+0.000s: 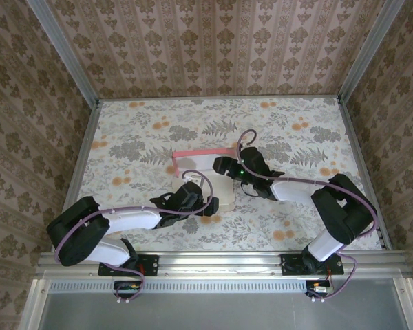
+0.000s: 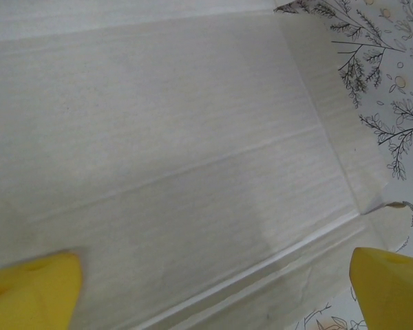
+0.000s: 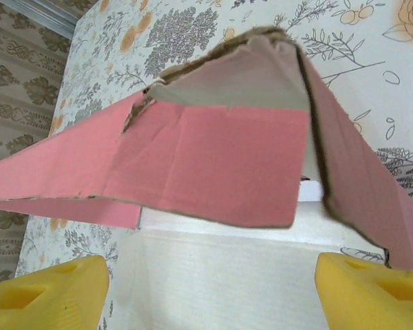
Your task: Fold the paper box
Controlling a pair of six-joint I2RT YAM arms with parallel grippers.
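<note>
the paper box [image 1: 191, 165] lies at about the middle of the table [image 1: 296, 137], a little toward the table's left side, with its pale whitish inner side up. a narrow pink wall stands raised along the side of the box that faces the table's far edge.

the left gripper [image 1: 194, 196] hangs over the part of the box nearest the table's near edge. in the left wrist view the left gripper [image 2: 210, 289] has its yellow fingers [image 2: 31, 292] spread wide, nothing pinched between them. the box [image 2: 179, 158] shows as a pale creased panel under them, with the table's floral print [image 2: 399, 89] past its right corner.

the right gripper [image 1: 225, 165] sits over the box from the table's right side, close to the pink wall. in the right wrist view the right gripper [image 3: 206, 289] also has its yellow fingers [image 3: 45, 292] apart, holding nothing. ahead of them the box [image 3: 213, 165] lifts pink flaps off the table: one broad flap tilted up and a second meeting it at a rough-edged peak, with the flat pale panel below.
</note>
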